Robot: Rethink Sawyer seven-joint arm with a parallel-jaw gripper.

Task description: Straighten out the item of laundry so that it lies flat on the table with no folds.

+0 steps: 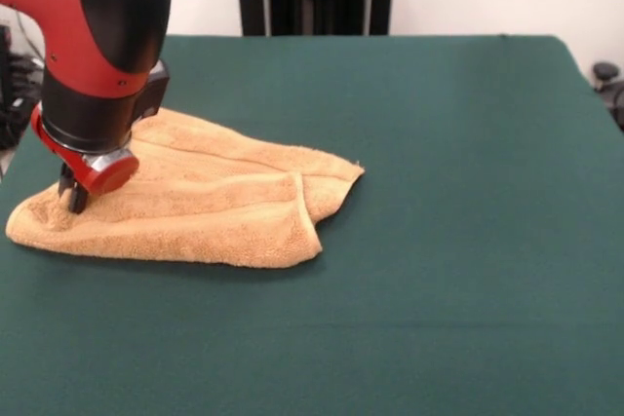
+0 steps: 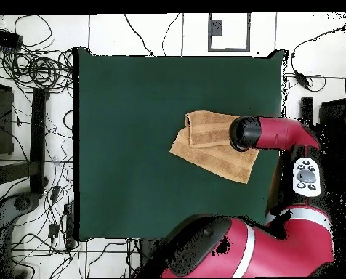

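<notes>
Front view shows the towel [image 1: 210,200] lying on the left part of the table [image 1: 448,241], folded over itself: an upper layer runs across from the left end to the near right, and a second flap beneath juts out past it to a pointed corner farther back on the right, with a crease between the two. The gripper [image 1: 74,200] comes down from the red and black arm [image 1: 97,46] onto the towel's left end, its dark tips touching or pressed into the terry cloth; whether the fingers are spread or pinching the fabric cannot be told, since the wrist housing and the pile hide them. From the overhead view the towel [image 2: 208,149] sits toward the right side of the green top, near that edge, its two layers skewed against each other, and the arm's wrist [image 2: 247,133] covers one corner of it.
</notes>
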